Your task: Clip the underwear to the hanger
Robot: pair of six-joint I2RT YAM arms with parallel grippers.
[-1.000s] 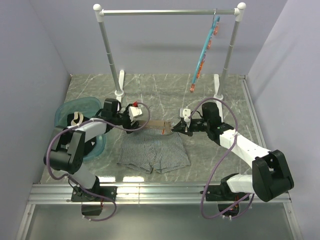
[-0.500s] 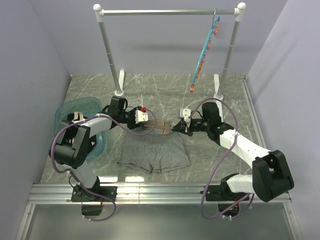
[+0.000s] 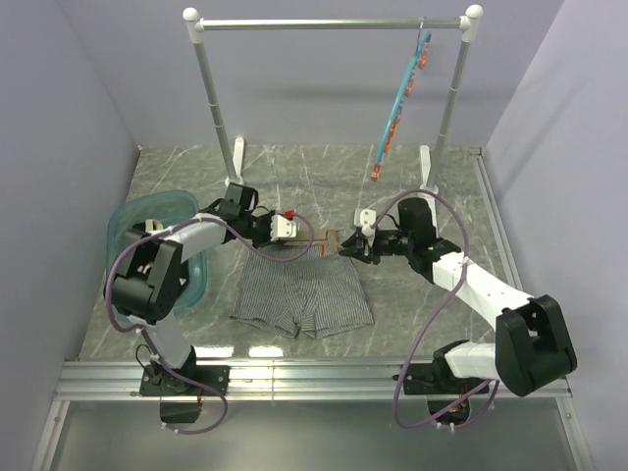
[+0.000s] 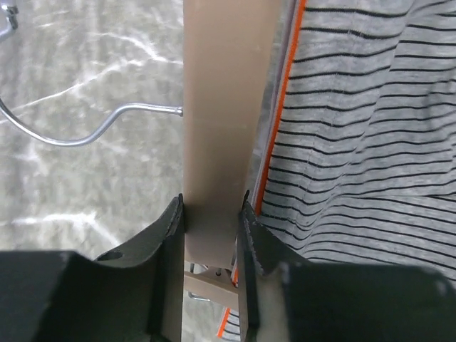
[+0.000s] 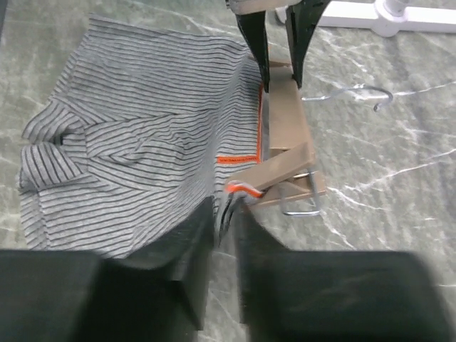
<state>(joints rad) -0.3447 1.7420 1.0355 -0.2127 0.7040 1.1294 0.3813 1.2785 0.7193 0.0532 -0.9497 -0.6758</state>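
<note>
The grey-and-white striped underwear (image 3: 304, 294) lies flat on the marble table, its waistband along the wooden hanger (image 3: 319, 242). My left gripper (image 3: 300, 238) is shut on the hanger's bar; in the left wrist view the bar (image 4: 217, 107) runs between the fingers of the left gripper (image 4: 212, 203), with the silver hook (image 4: 78, 135) to the left and the underwear (image 4: 356, 142) to the right. My right gripper (image 5: 226, 208) is opening at the underwear's (image 5: 142, 135) waistband corner beside the end clip (image 5: 285, 167) of the hanger (image 5: 281, 107), whose jaws touch the orange-edged band.
A teal basin (image 3: 128, 218) with dark and cream clothing stands at the left. A clothes rack (image 3: 329, 23) stands at the back, with a slim teal hanger (image 3: 400, 98) hung on its right and its feet (image 3: 235, 182) on the table.
My left gripper has moved right along the hanger towards its middle. The right gripper has shifted slightly with the waistband corner at the right clip.
</note>
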